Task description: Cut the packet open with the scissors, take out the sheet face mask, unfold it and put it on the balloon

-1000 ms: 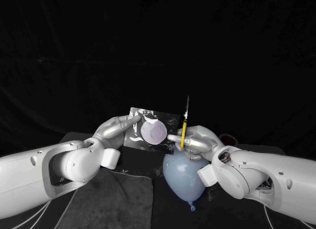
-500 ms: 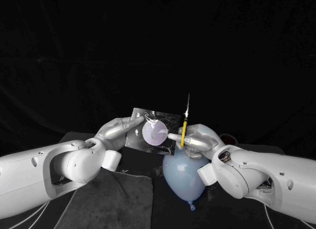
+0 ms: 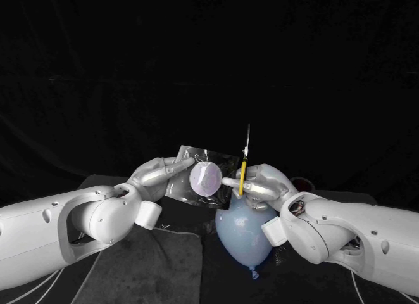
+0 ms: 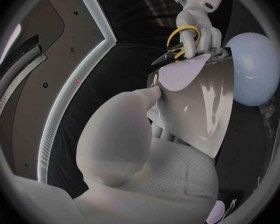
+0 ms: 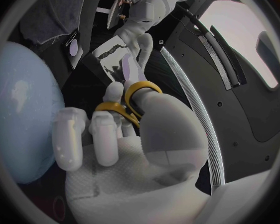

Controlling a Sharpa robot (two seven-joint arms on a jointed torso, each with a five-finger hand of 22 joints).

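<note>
My left hand (image 3: 159, 174) holds the silver packet (image 3: 205, 178), with a pale purple oval on its face, upright by one side edge. Just beside the packet's other edge, my right hand (image 3: 264, 183) grips the yellow-handled scissors (image 3: 243, 168) with the blades pointing up. The pale blue balloon (image 3: 246, 231) lies below both hands, knot toward me. In the left wrist view the scissors (image 4: 180, 42) meet the far corner of the packet (image 4: 196, 104), next to the balloon (image 4: 255, 69). In the right wrist view my fingers pass through the scissors' yellow loops (image 5: 130, 102), facing the packet (image 5: 115, 59).
A dark grey cloth (image 3: 155, 259) lies on the table beside my left forearm, left of the balloon. A small reddish object (image 3: 304, 185) sits behind my right wrist. Black backdrop lies beyond.
The left hand has tilted the packet and brought it a little closer to the scissors. The right hand, scissors and balloon have hardly moved.
</note>
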